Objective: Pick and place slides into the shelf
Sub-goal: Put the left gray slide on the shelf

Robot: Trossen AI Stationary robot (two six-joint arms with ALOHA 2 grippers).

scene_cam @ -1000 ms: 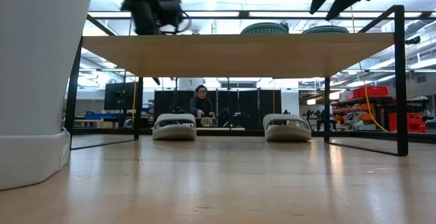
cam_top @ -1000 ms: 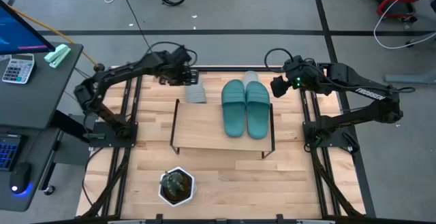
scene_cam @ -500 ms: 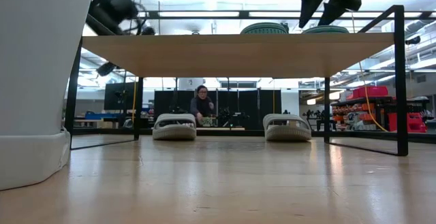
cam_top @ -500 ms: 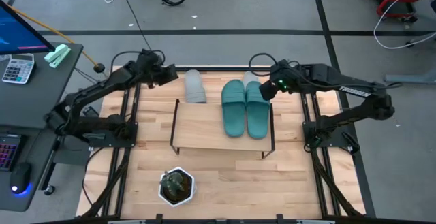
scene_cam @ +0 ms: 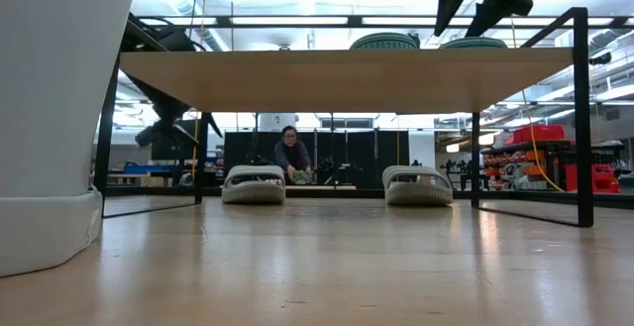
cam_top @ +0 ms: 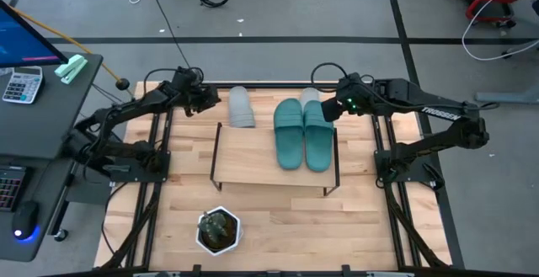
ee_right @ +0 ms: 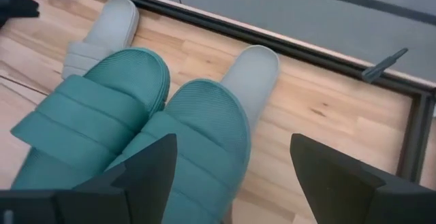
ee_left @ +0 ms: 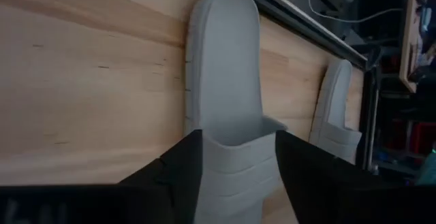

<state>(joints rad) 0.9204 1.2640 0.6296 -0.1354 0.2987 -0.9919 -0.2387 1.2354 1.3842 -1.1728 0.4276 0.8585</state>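
The shelf [cam_top: 253,155] stands mid-table. Two teal slides [cam_top: 287,132] [cam_top: 317,134] lie side by side on the right half of its board. One grey slide [cam_top: 242,107] lies sole down on the tabletop behind the shelf. The other grey slide [cam_top: 309,97] lies behind the teal pair, mostly hidden. My left gripper [cam_top: 216,100] is open just left of the first grey slide. In the left wrist view its fingers [ee_left: 180,176] stand on either side of that slide's strap [ee_left: 235,169]. My right gripper [cam_top: 333,109] is open and empty above the teal slides' far ends [ee_right: 204,115].
A white pot with a plant [cam_top: 219,231] stands near the front left edge and looms large in the low view [scene_cam: 59,118]. The left half of the shelf board is bare. A person [scene_cam: 290,153] sits in the room beyond the table.
My left gripper has drawn back toward the table's left edge from above the grey slide, then come down low beside it. My right gripper has moved toward the table's left, over the far ends of the teal slides. The slides have stayed put.
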